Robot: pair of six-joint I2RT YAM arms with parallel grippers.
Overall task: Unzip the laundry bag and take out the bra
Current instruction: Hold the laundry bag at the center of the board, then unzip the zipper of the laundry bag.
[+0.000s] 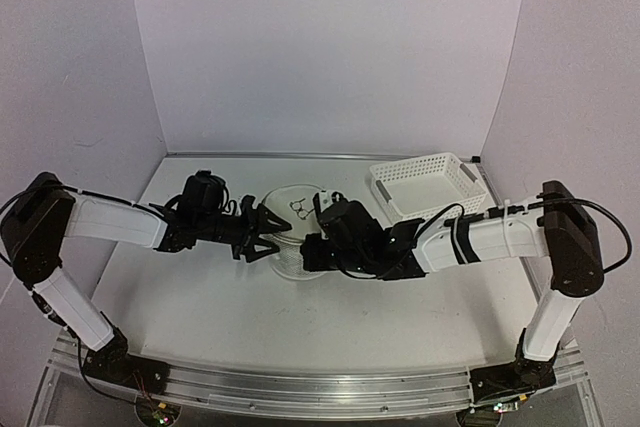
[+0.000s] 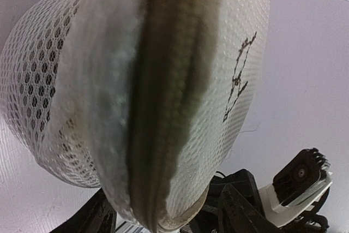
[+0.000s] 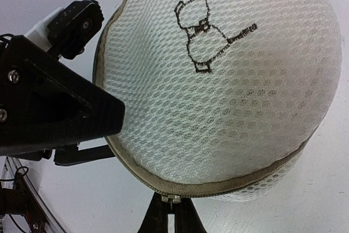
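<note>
Bag position, top view: the laundry bag (image 1: 288, 215) sat in the middle of the table (image 1: 220, 297), between my two arms. A white perforated basket (image 1: 425, 182) stood well apart at the right rear. The left pincer (image 1: 262, 232) was at the bag's left side and the right pincer (image 1: 303, 252) was low at its near right edge. I judged this as one arm bracing the pouch so the other could draw the zip.

Left wrist view: the zip band (image 2: 169, 107) ran top to bottom through the frame, with white mesh bulging either side. The two dark fingers (image 2: 95, 219) stood wide apart astride the bag's lower edge. I could not tell whether they pressed on it or only flanked it. The zip looked closed along the stretch visible here.

Right wrist view: the right pincer's jaws were closed to a narrow point directly under the seam, meeting at the small metal zip pull (image 3: 173, 199). I took that as a pinch on the pull, ready to run it round the rim. One left finger (image 3: 60, 107) lay against the bag's side. The bra itself was not visible through the mesh.

Markings: none readable, no brand or text. There was only the black bra pictogram (image 3: 210, 28) on the flat round face.
</note>
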